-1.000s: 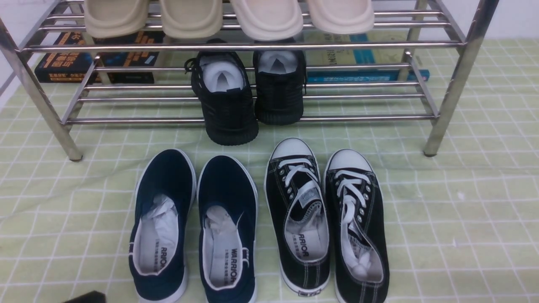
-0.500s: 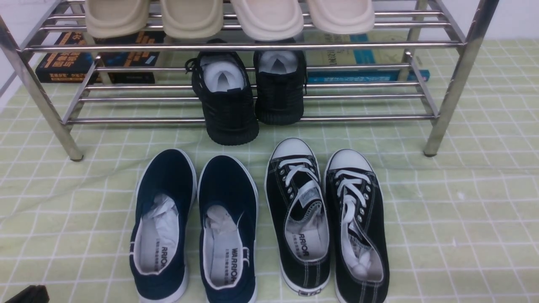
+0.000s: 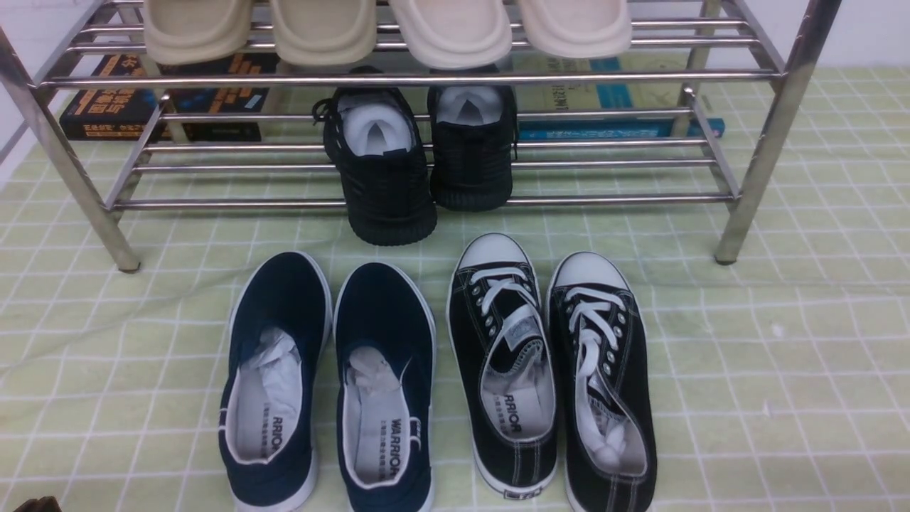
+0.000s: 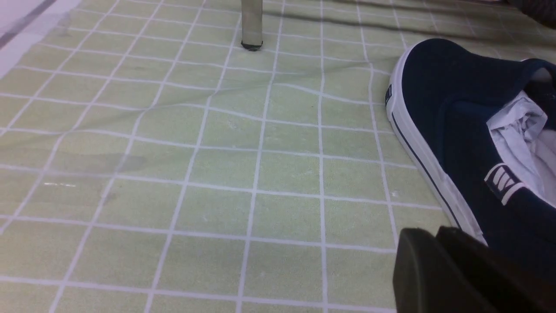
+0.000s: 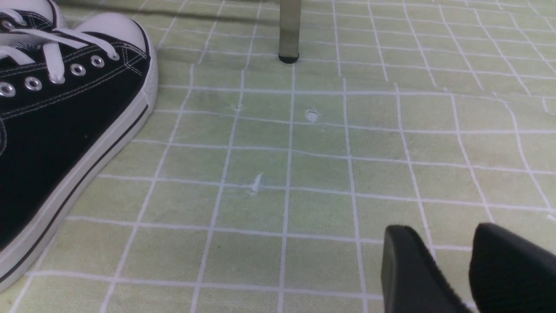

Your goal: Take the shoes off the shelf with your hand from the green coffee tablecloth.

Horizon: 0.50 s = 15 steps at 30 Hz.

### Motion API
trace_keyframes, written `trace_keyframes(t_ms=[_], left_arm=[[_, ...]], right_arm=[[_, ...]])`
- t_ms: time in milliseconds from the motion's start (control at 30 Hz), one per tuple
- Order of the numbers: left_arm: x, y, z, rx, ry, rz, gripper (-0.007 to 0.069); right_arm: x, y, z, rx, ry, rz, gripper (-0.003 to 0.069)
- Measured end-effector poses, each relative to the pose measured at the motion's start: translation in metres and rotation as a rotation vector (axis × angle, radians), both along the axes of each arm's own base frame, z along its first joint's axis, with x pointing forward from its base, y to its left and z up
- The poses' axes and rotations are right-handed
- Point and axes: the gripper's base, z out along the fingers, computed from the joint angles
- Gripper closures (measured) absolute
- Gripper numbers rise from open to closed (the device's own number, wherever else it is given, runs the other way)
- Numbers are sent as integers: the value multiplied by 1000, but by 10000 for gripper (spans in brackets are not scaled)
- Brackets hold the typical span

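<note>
The pair of navy blue slip-on shoes stands on the green checked tablecloth, toes toward the chrome shelf, left of the middle. One navy shoe fills the side of the left wrist view, stuffed with white paper. My left gripper is shut and empty, low over the cloth just beside that shoe's white sole; only a dark sliver of it shows at the front view's bottom left. My right gripper is open and empty over bare cloth, apart from all shoes.
Black lace-up sneakers with white toe caps stand right of the navy pair. All-black knit sneakers sit on the shelf's lower tier, one heel hanging over the front rail. Beige slippers lie on the top tier. Books lie behind.
The dark piece of my left gripper at the front view's bottom edge has slid left and down, almost out of view. The shoes have not moved.
</note>
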Motion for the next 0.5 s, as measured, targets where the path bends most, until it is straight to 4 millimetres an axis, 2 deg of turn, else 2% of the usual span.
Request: trace_keyframes(t_ms=[500], left_arm=[[0,0,0,-1,1,1,538]], right_arm=[[0,0,0,0,0,0,421]])
